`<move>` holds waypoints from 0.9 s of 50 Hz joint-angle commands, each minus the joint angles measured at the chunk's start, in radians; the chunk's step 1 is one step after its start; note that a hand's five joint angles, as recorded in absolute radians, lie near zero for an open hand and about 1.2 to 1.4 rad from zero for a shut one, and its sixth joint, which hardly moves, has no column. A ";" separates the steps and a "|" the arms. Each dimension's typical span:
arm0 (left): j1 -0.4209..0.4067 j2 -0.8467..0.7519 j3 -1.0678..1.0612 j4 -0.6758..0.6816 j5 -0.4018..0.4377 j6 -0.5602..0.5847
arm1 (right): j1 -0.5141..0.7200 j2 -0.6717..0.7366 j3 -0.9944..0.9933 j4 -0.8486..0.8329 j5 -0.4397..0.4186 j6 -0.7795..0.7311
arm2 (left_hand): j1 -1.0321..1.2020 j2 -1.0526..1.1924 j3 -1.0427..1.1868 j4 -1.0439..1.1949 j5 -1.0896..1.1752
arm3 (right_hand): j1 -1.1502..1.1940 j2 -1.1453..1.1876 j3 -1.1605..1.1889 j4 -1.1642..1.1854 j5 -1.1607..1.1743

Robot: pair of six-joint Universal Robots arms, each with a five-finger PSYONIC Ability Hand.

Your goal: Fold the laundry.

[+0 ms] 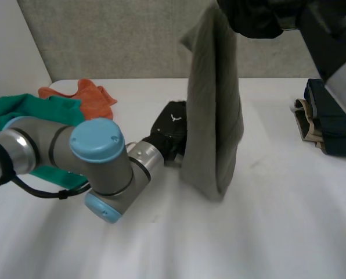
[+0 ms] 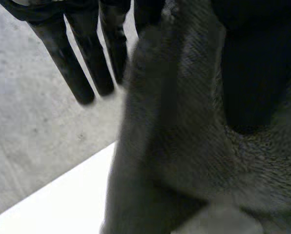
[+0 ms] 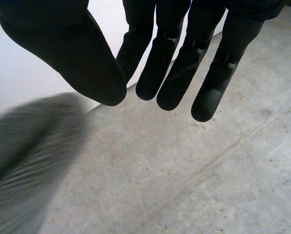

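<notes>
Grey towel [image 1: 213, 116] hangs upright, top by the spread-open right robot hand [image 1: 251, 17], left robot hand [image 1: 170, 131] against its lower edge, grip unclear.

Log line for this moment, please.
grey towel: hanging upright over white table | left hand: thumb pinching towel | right hand: fingers open beside towel's top

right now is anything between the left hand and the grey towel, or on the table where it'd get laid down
Nothing visible. The left hand is against the hanging towel, and the table in front of it is bare. The green cloth, the orange cloth and the dark stack lie off to the sides.
</notes>
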 commanded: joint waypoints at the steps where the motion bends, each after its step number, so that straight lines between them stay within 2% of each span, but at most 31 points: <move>1: 0.001 -0.002 -0.008 -0.007 -0.014 -0.001 | -0.051 -0.006 0.015 0.023 -0.003 0.027 | 0.734 0.777 0.780 0.797 0.797 | 0.270 0.221 0.203 0.195 0.216; 4: 0.021 0.064 -0.037 -0.015 -0.025 0.006 | -0.166 0.009 0.030 0.030 0.012 0.015 | 0.734 0.777 0.780 0.797 0.797 | 0.270 0.221 0.203 0.195 0.216; 6: 0.082 0.149 -0.086 -0.028 -0.033 0.029 | -0.241 0.023 0.035 0.038 0.026 0.015 | 0.734 0.777 0.780 0.797 0.797 | 0.270 0.221 0.203 0.195 0.216; 10: 0.167 0.292 -0.186 -0.071 -0.030 0.095 | -0.316 0.087 0.036 0.044 0.035 0.017 | 0.734 0.777 0.780 0.797 0.797 | 0.270 0.221 0.203 0.195 0.216; 13: 0.190 0.366 -0.229 -0.099 -0.025 0.130 | -0.341 0.118 0.038 0.056 0.040 0.015 | 0.734 0.777 0.780 0.797 0.797 | 0.270 0.221 0.203 0.195 0.216; 18: 0.213 0.452 -0.310 -0.163 -0.020 0.166 | -0.332 0.150 0.067 0.168 0.035 0.003 | 0.734 0.777 0.780 0.797 0.797 | 0.245 0.196 0.178 0.170 0.191; 20: 0.218 0.452 -0.327 -0.170 -0.022 0.166 | -0.332 0.184 0.082 0.202 0.037 0.001 | 0.734 0.777 0.780 0.797 0.797 | 0.093 0.044 0.026 0.017 0.038; 23: 0.218 0.446 -0.361 -0.173 -0.026 0.169 | -0.327 0.285 0.113 0.257 0.043 0.021 | 0.723 0.766 0.769 0.785 0.786 | -0.361 -0.410 -0.428 -0.437 -0.416; 25: 0.216 0.440 -0.367 -0.170 -0.033 0.169 | -0.329 0.308 0.131 0.265 0.043 0.039 | 0.725 0.769 0.771 0.788 0.789 | -0.489 -0.537 -0.556 -0.564 -0.543; 26: 0.213 0.426 -0.370 -0.168 -0.033 0.169 | -0.326 0.317 0.160 0.273 0.048 0.074 | 0.725 0.769 0.771 0.788 0.789 | -0.632 -0.680 -0.699 -0.707 -0.686; 29: 0.213 0.409 -0.367 -0.165 -0.033 0.169 | -0.315 0.319 0.220 0.280 0.048 0.151 | 0.725 0.769 0.771 0.788 0.789 | -0.756 -0.805 -0.823 -0.831 -0.811; 36: 0.215 0.383 -0.357 -0.160 -0.033 0.167 | -0.220 0.357 0.300 0.273 0.002 0.259 | 0.725 0.769 0.771 0.788 0.789 | -0.765 -0.814 -0.832 -0.841 -0.820; 41: 0.216 0.380 -0.363 -0.160 -0.034 0.167 | -0.140 0.501 0.248 0.282 -0.041 0.299 | 0.725 0.769 0.771 0.788 0.789 | -0.727 -0.776 -0.794 -0.802 -0.782; 45: 0.222 0.382 -0.372 -0.160 -0.034 0.167 | -0.082 0.576 0.200 0.294 -0.040 0.337 | 0.725 0.769 0.771 0.788 0.789 | -0.663 -0.711 -0.730 -0.738 -0.717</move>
